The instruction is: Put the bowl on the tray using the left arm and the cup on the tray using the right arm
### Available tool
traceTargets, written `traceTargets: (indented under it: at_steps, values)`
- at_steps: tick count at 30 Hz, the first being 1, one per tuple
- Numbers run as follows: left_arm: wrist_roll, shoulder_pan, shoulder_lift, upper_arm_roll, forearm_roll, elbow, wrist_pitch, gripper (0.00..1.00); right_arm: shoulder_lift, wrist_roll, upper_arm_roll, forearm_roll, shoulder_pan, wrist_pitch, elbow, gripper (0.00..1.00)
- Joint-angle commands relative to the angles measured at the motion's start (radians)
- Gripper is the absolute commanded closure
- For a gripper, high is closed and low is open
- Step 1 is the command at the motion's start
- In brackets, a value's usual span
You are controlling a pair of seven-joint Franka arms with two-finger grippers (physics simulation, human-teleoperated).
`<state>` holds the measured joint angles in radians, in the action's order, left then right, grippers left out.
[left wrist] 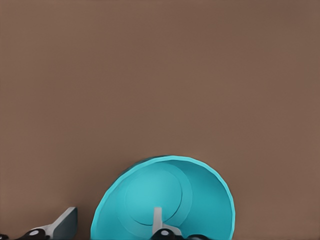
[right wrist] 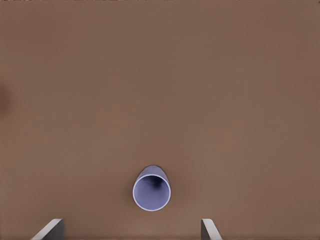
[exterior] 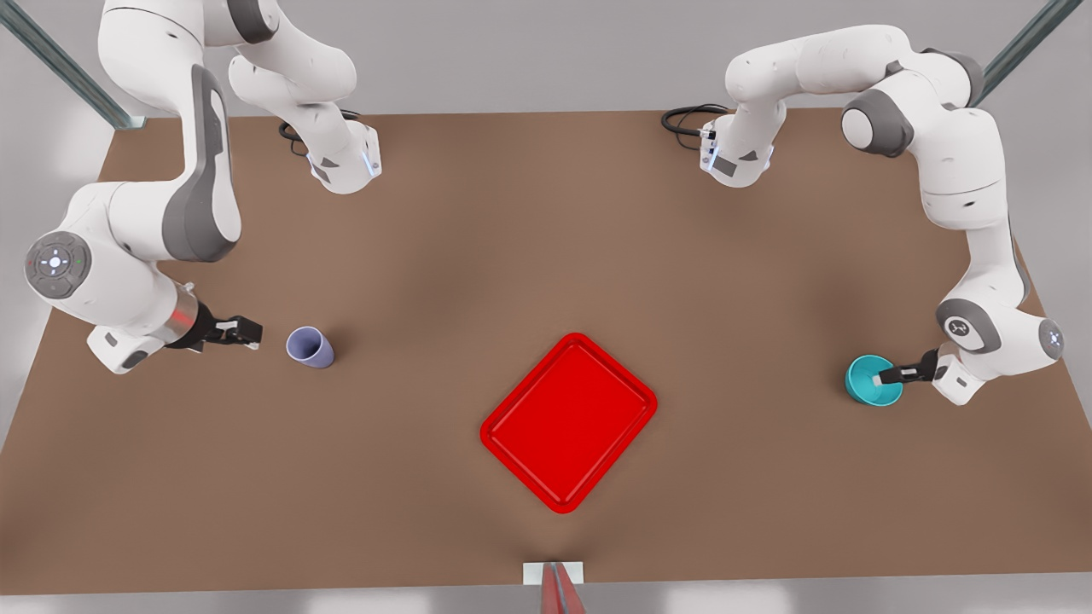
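The teal bowl [exterior: 870,379] [left wrist: 165,200] sits on the brown table at the front view's right. My left gripper [exterior: 894,374] [left wrist: 107,229] is open and straddles the bowl's near rim, with one finger [left wrist: 157,220] inside and the other [left wrist: 62,225] outside. At the front view's left stands the lavender cup [exterior: 310,347] [right wrist: 151,188], upright. My right gripper [exterior: 247,333] [right wrist: 131,233], with a reddish wrist band, is open and lined up with the cup, a short gap away. The red tray [exterior: 567,422] lies bare at the table's front middle, turned at an angle.
Both arm bases [exterior: 341,158] [exterior: 738,153] stand at the table's back edge with black cables [exterior: 682,119] beside them. A small white marker [exterior: 553,573] sits on the front edge. Open brown tabletop lies between each object and the tray.
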<state>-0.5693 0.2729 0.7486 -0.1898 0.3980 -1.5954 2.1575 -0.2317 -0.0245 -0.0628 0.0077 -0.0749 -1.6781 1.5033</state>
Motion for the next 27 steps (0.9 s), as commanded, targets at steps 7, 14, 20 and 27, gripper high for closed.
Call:
traceTargets:
  at_steps: [7,14,20,27]
  values:
    - [0.016,0.0,0.0,0.0,-0.005,0.0,0.013,0.79,0.006,0.006,-0.003,-0.002,0.0,0.008,0.002,0.0]
    - [0.046,-0.004,0.006,0.001,-0.004,0.0,0.013,0.79,0.043,0.0,-0.008,-0.002,0.009,-0.008,0.051,0.0]
    - [0.081,-0.011,-0.009,0.006,0.012,-0.002,-0.01,0.79,0.041,0.0,-0.008,-0.002,0.009,-0.008,0.051,0.0]
    - [0.391,-0.317,-0.183,0.018,0.018,-0.011,-0.146,0.79,0.041,-0.002,-0.008,0.0,0.01,-0.006,0.049,0.0]
